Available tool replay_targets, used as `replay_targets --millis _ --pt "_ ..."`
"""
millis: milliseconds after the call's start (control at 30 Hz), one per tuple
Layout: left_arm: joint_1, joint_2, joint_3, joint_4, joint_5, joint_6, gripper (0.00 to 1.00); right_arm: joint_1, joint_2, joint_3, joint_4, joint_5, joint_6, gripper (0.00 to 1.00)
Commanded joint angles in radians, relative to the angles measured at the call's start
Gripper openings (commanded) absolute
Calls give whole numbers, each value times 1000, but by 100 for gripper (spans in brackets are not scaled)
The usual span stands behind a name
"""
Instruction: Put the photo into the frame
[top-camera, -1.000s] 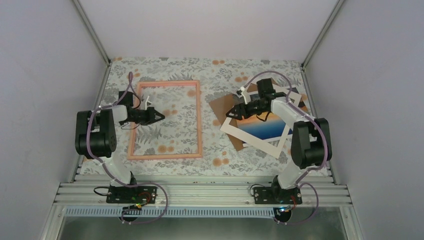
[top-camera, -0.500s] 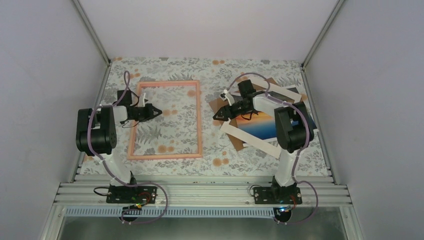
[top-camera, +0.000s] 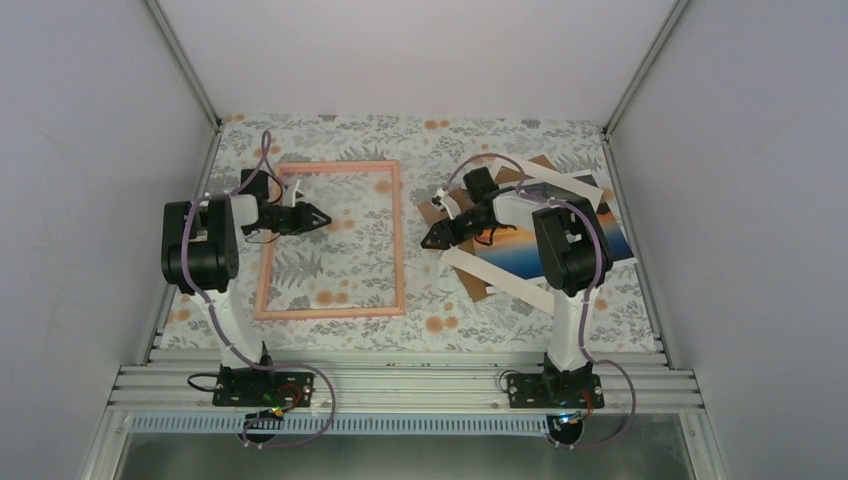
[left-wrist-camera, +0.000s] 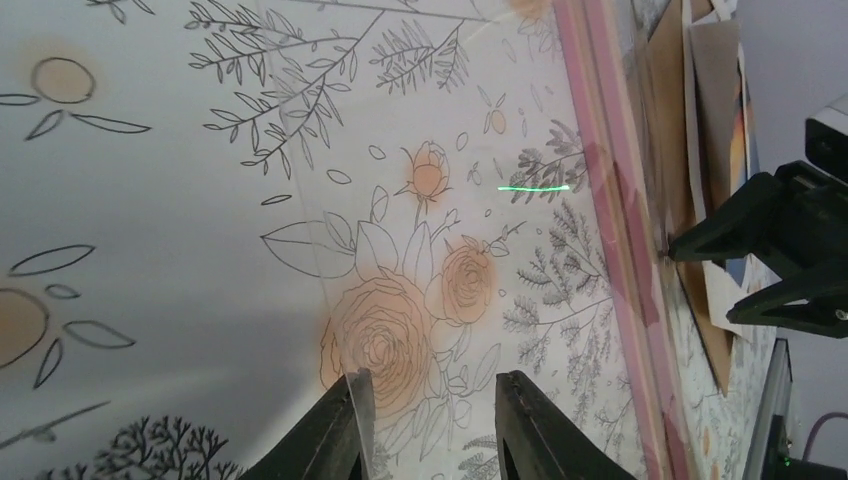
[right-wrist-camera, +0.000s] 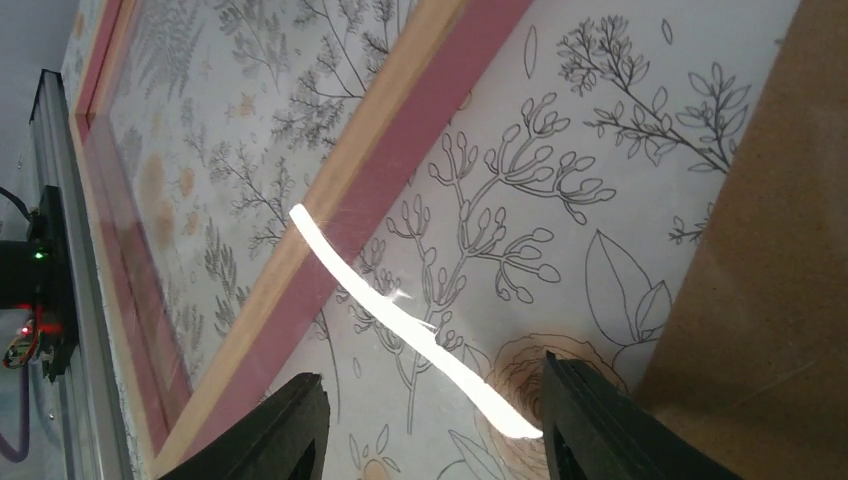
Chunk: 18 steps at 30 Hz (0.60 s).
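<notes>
The pink-orange frame (top-camera: 400, 240) lies flat at the left-middle of the table, and the floral cloth shows through its clear pane. The sunset photo (top-camera: 512, 250) lies at the right inside a white mat (top-camera: 500, 283) and is partly hidden by my right arm. My left gripper (top-camera: 322, 214) is open and empty, low over the pane inside the frame (left-wrist-camera: 610, 200). My right gripper (top-camera: 430, 240) is open and empty over the cloth, between the frame's right rail (right-wrist-camera: 400, 150) and the brown board (right-wrist-camera: 770, 250).
The brown backing board (top-camera: 432, 212) lies under the mat and photo, with corners sticking out. My right gripper also shows in the left wrist view (left-wrist-camera: 780, 250), just beyond the frame's rail. White walls close in the table on three sides. A bright glare streak (right-wrist-camera: 400, 310) lies on a clear sheet over the cloth.
My right gripper has swung left off the photo to the cloth beside the frame's right rail. My left gripper has shifted slightly toward the back over the pane.
</notes>
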Motion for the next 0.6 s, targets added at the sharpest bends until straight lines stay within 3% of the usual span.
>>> replay_targets --millis 0,267,433,567 --pt "-35 40 61 -116 16 112 32 1 32 21 15 10 -9 54" --pt "-78 15 80 -133 -59 125 26 1 45 25 10 10 -16 54" --pt "-69 -8 71 -167 -77 128 4 1 6 31 -1 5 -19 56" --pt "-46 -32 58 -204 -97 128 2 1 -40 38 -27 -11 -24 59"
